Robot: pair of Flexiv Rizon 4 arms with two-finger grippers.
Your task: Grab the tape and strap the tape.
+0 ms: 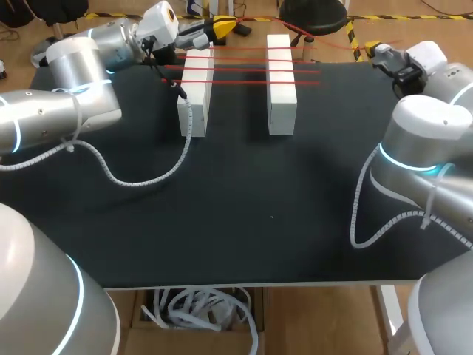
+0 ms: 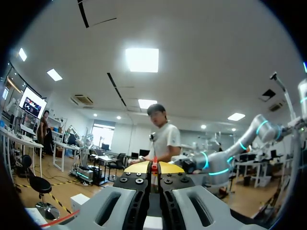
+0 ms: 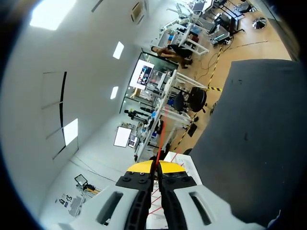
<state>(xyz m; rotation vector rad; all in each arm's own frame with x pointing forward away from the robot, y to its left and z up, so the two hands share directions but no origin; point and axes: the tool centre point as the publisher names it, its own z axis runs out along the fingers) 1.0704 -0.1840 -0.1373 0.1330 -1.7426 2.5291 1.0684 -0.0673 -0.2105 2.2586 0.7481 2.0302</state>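
Two white blocks (image 1: 195,92) (image 1: 281,85) stand side by side at the back of the black table (image 1: 244,200). Thin red tape (image 1: 244,69) runs across their tops in four strands. My left gripper (image 1: 225,28) is behind the left block at the table's far edge. In the left wrist view it (image 2: 153,166) is shut, with a bit of red tape (image 2: 154,171) pinched between its yellow tips. My right gripper (image 1: 372,50) is at the far right edge. In its wrist view it (image 3: 156,167) is shut on the red tape (image 3: 162,134), which stretches away ahead of it.
A white spiral cable (image 1: 140,177) from the left arm droops across the table in front of the left block. Another cable (image 1: 369,222) hangs beside the right arm. The table (image 3: 249,134) lies beside the right gripper.
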